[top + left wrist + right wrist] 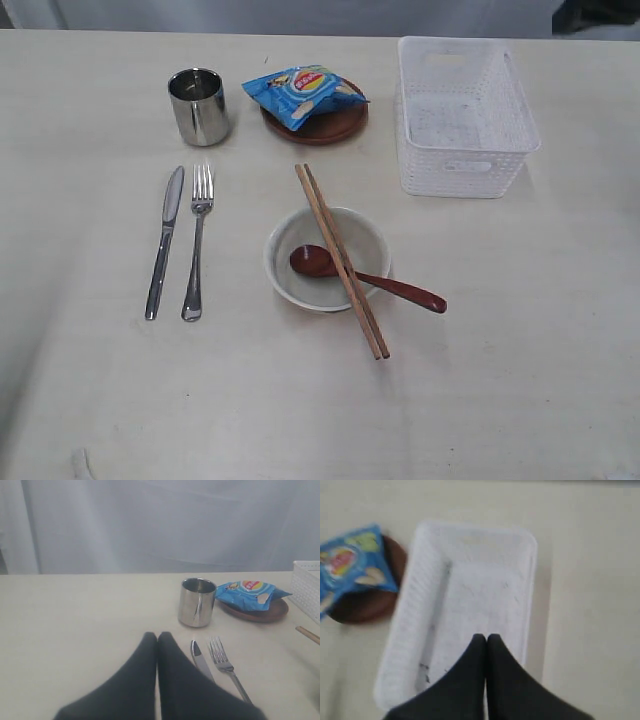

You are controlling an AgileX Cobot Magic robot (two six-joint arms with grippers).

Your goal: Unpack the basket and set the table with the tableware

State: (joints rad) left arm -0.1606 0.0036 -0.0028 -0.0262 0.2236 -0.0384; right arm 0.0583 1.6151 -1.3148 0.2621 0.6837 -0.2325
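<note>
the pale table (520,380) looks laid: knife (163,245) and fork (197,250) beside the bowl (365,240), chopsticks (345,270) across it, ready for eating; the basket (465,165) beyond it is bare. left gripper (157,636) and right gripper (486,637) pinched closed, gripping nothing.

Right gripper (486,639), fingers pressed together, hangs over the white basket (412,610), with blue chip bag (350,562) on brown plate (364,608) at its ten o'clock.
</note>
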